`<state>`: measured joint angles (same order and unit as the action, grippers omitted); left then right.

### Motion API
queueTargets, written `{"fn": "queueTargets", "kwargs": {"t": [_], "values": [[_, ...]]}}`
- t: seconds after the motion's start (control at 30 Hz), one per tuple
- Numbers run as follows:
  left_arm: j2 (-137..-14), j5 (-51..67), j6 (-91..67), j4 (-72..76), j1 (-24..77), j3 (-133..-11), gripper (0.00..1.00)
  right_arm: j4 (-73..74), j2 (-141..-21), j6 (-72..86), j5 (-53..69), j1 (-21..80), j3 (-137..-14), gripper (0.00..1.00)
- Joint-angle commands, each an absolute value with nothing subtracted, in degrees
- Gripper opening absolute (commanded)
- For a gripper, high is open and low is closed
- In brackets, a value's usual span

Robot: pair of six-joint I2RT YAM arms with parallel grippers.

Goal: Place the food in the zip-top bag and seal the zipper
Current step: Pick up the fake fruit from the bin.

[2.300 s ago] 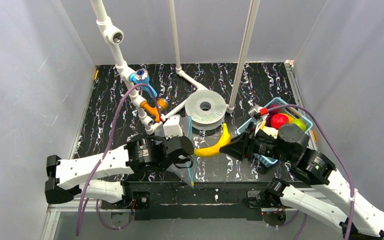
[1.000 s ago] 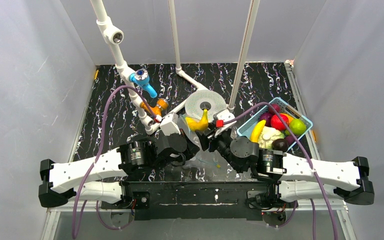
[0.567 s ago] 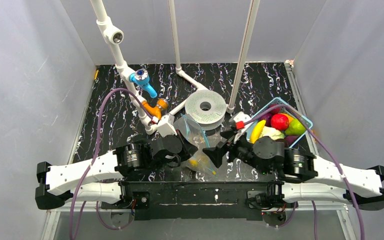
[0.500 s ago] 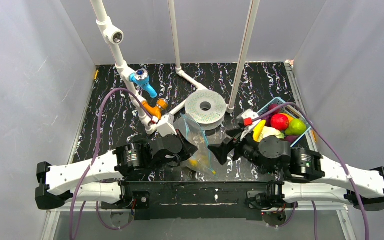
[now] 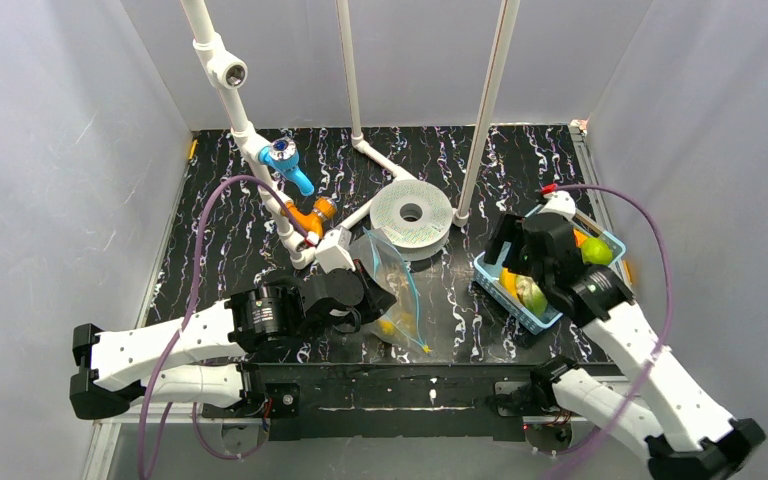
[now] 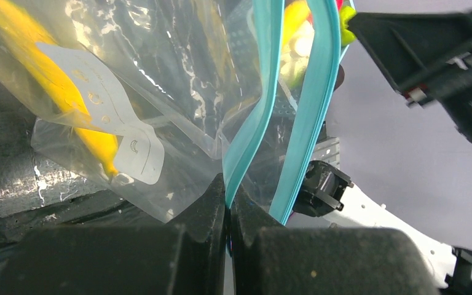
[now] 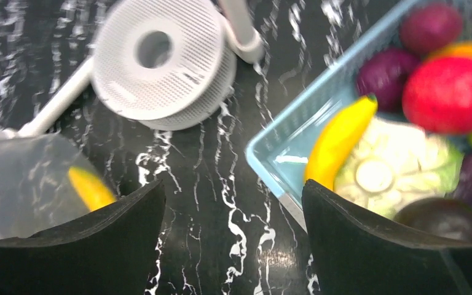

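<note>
Zipper (image 6: pixel 269 61) sits pinched in left claw (image 6: pixel 228 198).

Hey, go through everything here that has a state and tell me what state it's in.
zip-top bag: open, held up, one banana inside
zipper: unsealed, strips apart
left gripper: shut on the zipper
right gripper: open, empty
basket: loaded with food

bananas (image 7: pixel 338 138) (image 7: pixel 91 187) 2 | zip-top bag (image 5: pixel 395 270) 1 | basket (image 7: pixel 276 153) 1 | red apple (image 7: pixel 448 86) 1 | cauliflower (image 7: pixel 393 160) 1 | spool (image 7: pixel 160 61) 1
</note>
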<state>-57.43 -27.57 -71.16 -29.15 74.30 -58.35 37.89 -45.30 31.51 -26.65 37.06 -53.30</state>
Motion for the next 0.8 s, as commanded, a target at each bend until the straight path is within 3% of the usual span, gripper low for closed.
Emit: {"fn": "queueTargets", "kwargs": {"t": [0.0, 0.27, 0.77], "values": [[-56.18, -27.83, -71.1, -29.89, 73.92, -58.56, 0.0, 38.05, -49.95, 38.45, -14.27, 22.88, -48.97, 0.87], [-55.72, -27.66, -71.16, -30.28, 73.89, -58.05, 0.0, 30.42, -56.8, 42.53, -20.75, 16.78, -45.62, 0.83], [-56.46, -26.21, -70.45, -29.26, 73.92, -58.2, 0.0, 25.96, -65.8, 44.77, -29.92, 15.11, -46.21, 0.61]]}}
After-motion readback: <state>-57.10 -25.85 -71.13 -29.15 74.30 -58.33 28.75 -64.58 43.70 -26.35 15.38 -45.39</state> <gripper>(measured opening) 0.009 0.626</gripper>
